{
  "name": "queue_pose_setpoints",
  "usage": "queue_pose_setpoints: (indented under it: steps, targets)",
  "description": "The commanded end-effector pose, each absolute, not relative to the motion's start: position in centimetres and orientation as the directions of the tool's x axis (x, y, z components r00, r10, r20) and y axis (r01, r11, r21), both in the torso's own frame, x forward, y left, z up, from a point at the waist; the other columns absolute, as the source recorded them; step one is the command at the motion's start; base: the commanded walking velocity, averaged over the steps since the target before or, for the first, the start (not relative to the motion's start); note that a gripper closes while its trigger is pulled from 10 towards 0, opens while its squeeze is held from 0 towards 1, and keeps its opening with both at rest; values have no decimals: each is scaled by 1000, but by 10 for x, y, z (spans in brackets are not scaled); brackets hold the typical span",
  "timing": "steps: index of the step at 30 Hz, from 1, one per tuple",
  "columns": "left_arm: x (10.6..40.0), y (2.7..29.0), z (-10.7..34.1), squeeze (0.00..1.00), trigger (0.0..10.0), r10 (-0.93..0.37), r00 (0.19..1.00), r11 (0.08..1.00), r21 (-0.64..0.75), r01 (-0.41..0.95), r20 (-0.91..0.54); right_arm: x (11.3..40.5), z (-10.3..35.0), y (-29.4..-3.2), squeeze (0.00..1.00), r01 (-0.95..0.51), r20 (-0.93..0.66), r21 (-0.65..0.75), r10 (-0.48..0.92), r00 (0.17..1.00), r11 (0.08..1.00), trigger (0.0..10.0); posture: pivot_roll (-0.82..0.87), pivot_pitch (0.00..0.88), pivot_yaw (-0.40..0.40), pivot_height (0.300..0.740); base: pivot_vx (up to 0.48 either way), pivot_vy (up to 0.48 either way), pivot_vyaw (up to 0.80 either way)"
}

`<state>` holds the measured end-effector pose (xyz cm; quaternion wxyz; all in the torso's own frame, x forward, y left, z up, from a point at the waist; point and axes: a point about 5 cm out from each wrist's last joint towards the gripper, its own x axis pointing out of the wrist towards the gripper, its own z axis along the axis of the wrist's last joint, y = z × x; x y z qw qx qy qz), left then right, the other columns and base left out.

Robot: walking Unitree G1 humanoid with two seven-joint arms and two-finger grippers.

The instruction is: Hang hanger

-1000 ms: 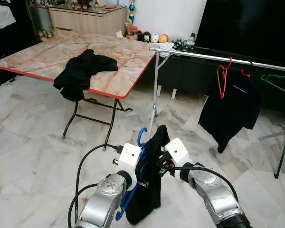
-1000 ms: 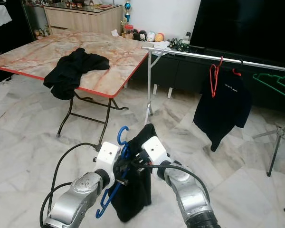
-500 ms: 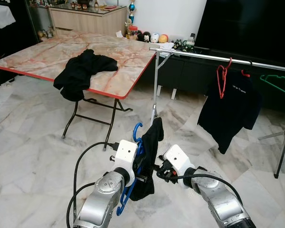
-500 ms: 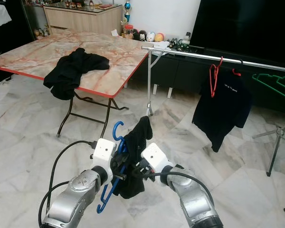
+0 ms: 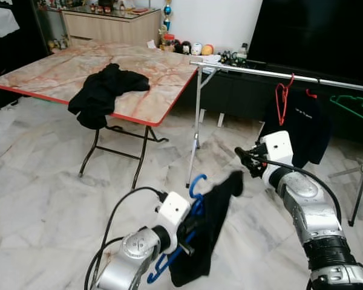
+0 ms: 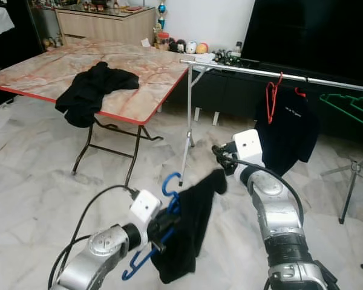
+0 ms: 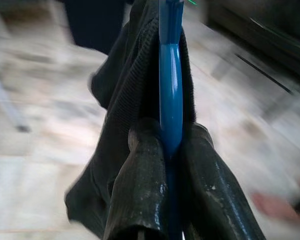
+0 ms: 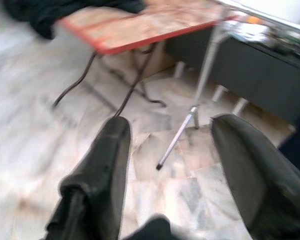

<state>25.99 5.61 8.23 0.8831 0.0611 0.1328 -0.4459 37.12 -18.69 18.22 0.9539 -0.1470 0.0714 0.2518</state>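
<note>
**Blue hanger with dark garment held low, clear of the rail**

The left end effector (image 7: 171,150) is closed tight on a blue hanger (image 5: 196,188), its 2 rubbery black fingers (image 7: 140,190) pinching the glossy plastic bar from both sides. A black garment (image 5: 204,241) of soft, slightly ribbed cloth is draped over that hanger and hangs down in loose folds above the pale marble floor (image 5: 42,193). The hanger's curved hook points up, near the foot of the rail but well below the bar.

The right end effector (image 5: 247,161) is raised beside the garment's upper corner, apart from it. Its 2 fingers are spread wide with nothing between them; the right wrist view looks through the gap at veined floor tiles and a slim metal leg.

A thin silver clothes rail (image 5: 278,75) runs across the right side on slender metal uprights. A red wire hanger (image 5: 282,101) hangs from it, and just beside that a black T-shirt (image 5: 299,130) on a second red hook. A green hanger (image 5: 354,106) sits further along the rail.

To the left stands a folding table (image 5: 60,72) with a marble-patterned top, a red edge and bent black tube legs. A crumpled black cloth (image 5: 103,90) lies heaped on it, spilling over the near edge. Behind are a low wooden cabinet (image 5: 109,24) and a row of small figurines (image 5: 190,47).
</note>
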Motion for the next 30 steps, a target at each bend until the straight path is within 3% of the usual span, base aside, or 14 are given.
queue_pose_setpoints:
  steps: [1,6,7,9,10,13,14,15,16,17,22,23,24,30]
  targets:
    - [254,47,88,0,10000,-829,493,514,-12,858,-263,371,196,-178,0,-611,-209,-283,575,791,739,10000,107,0,-80,740,0,0,0]
    - [248,49,82,0,10000,-860,408,432,-13,902,-306,360,186,-180,0,-801,-331,-316,732,595,508,10000,109,0,-88,740,0,0,0]
    - [245,50,83,0,10000,-877,366,391,-18,920,-311,352,178,-184,0,-873,-407,-303,777,481,382,10000,113,0,-95,740,0,0,0]
    - [244,50,83,0,10000,-886,339,364,-20,931,-316,346,173,-189,0,-920,-457,-258,801,386,297,10000,117,0,-97,740,0,0,0]
    - [243,50,83,0,10000,-891,320,344,-19,939,-321,341,169,-193,0,-955,-482,-176,825,295,238,10000,122,0,-101,740,0,0,0]
    - [242,50,83,0,10000,-893,314,337,-17,941,-323,337,164,-200,0,-971,-518,-125,822,239,203,10000,128,0,-104,740,0,0,0]
    - [242,50,84,0,10000,-896,307,331,-21,943,-319,334,161,-206,824,-981,-543,-85,818,190,172,10000,127,0,-106,740,0,0,0]
    - [242,50,84,0,10000,-896,307,331,-21,943,-319,334,161,-206,824,-981,-543,-85,818,190,172,10000,127,0,-106,740,0,0,0]
    - [243,50,85,0,10000,-897,304,326,-17,945,-320,331,158,-210,1000,-988,-552,-39,821,146,150,10000,130,0,-110,740,0,0,0]
    - [242,50,84,0,10000,-895,299,320,-9,948,-331,325,149,-215,1000,-994,-582,8,809,85,110,10000,133,0,-113,740,0,0,0]
    - [240,49,85,0,10000,-896,286,311,-20,950,-340,313,128,-218,1000,-999,-667,43,745,-5,32,10000,127,0,-110,740,0,0,0]
    - [240,48,85,0,10000,-898,280,305,-20,952,-340,313,123,-216,455,-999,-675,29,738,7,35,10000,125,0,-109,740,0,0,0]
    - [239,47,86,0,10000,-900,273,296,-16,955,-339,314,119,-213,0,-999,-678,7,735,31,49,10000,123,0,-107,740,0,0,0]
    - [238,42,91,0,10000,-909,250,267,-6,964,-333,315,102,-193,0,-999,-654,-18,756,43,42,10000,135,0,-105,740,0,0,0]
